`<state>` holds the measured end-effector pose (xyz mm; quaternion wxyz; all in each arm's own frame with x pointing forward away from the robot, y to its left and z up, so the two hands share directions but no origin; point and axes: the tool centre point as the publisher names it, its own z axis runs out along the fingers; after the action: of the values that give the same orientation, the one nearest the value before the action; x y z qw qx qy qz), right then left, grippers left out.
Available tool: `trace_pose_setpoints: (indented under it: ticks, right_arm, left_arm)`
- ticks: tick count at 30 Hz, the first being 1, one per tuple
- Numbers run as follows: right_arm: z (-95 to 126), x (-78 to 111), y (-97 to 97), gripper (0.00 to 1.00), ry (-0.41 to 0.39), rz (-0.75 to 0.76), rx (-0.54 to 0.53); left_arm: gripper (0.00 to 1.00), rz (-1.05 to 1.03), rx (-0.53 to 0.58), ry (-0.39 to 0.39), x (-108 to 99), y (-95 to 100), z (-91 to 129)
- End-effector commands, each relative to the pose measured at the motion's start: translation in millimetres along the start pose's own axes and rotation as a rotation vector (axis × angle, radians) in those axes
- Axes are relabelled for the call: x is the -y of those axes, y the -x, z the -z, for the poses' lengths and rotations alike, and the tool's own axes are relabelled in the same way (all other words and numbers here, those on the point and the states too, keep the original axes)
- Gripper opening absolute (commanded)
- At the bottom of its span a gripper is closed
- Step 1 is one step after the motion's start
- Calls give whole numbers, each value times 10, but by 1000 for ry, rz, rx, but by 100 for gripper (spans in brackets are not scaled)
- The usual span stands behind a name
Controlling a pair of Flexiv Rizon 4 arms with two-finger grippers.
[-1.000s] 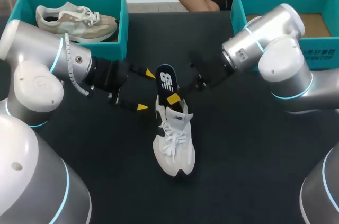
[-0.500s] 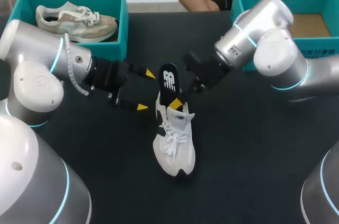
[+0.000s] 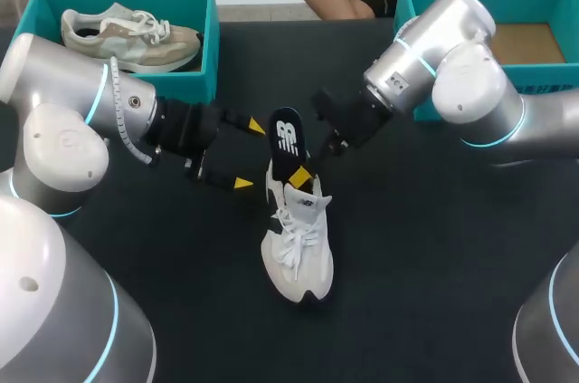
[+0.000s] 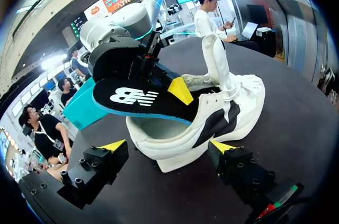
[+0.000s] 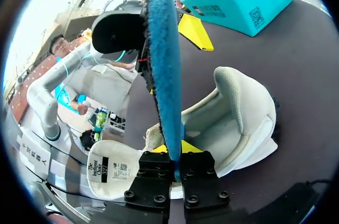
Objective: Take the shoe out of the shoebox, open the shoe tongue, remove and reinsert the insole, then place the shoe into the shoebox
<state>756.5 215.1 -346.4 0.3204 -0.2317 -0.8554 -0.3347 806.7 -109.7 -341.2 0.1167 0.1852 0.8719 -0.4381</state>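
A white shoe [image 3: 296, 243] lies on the black table, toe toward me. Its black insole [image 3: 287, 138] stands half out of the heel opening. My right gripper [image 3: 299, 174] is shut on the insole's lower edge, just above the shoe's collar. In the right wrist view the insole's blue underside [image 5: 164, 70] rises from between the shut fingertips [image 5: 175, 150], with the shoe [image 5: 238, 118] beside it. My left gripper [image 3: 251, 156] stands open left of the heel. In the left wrist view the shoe's heel [image 4: 175, 144] sits ahead of and between the spread fingers, touching neither, under the insole [image 4: 137, 98].
A teal shoebox [image 3: 211, 34] at the back left holds a beige shoe [image 3: 131, 37]. A second teal shoebox [image 3: 409, 16] stands at the back right, behind my right arm. Bare black tabletop lies in front of the white shoe.
My right arm has swung in toward the insole and its fingers have closed tighter on it. The left arm and the shoe have stayed put.
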Motion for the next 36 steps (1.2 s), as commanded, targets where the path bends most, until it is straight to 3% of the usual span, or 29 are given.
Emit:
trace_pose_setpoints:
  ticks: [1, 12, 13, 16, 23, 28, 29, 30, 31, 36]
  right_arm:
    - [-37, 45, 1, 0, -13, -11, -3]
    - [-147, 161, 21, 0, -18, -33, -7]
    - [-128, 150, 24, 11, -15, -27, -2]
    - [-61, 89, 6, 23, 2, 2, 26]
    - [47, -58, 5, 26, 9, 34, 50]
    - [65, -171, 87, 22, 9, 47, 46]
    - [59, -184, 105, 16, 5, 46, 40]
    - [52, -192, 122, 4, -1, 46, 38]
    - [46, -195, 136, 0, -11, 40, 31]
    - [-5, -98, 129, 0, -59, 2, 8]
  left_arm:
    - [100, 0, 0, 4, 6, -3, -5]
    - [100, 0, 0, 4, 6, -3, -5]
    - [100, 0, 0, 4, 6, -3, -5]
    - [100, 0, 0, 4, 6, -3, -5]
    - [100, 0, 0, 4, 6, -3, -5]
    - [100, 0, 0, 4, 6, -3, -5]
    - [100, 0, 0, 4, 6, -3, -5]
    - [100, 0, 0, 4, 6, -3, -5]
    - [100, 0, 0, 4, 6, -3, -5]
    - [100, 0, 0, 4, 6, -3, -5]
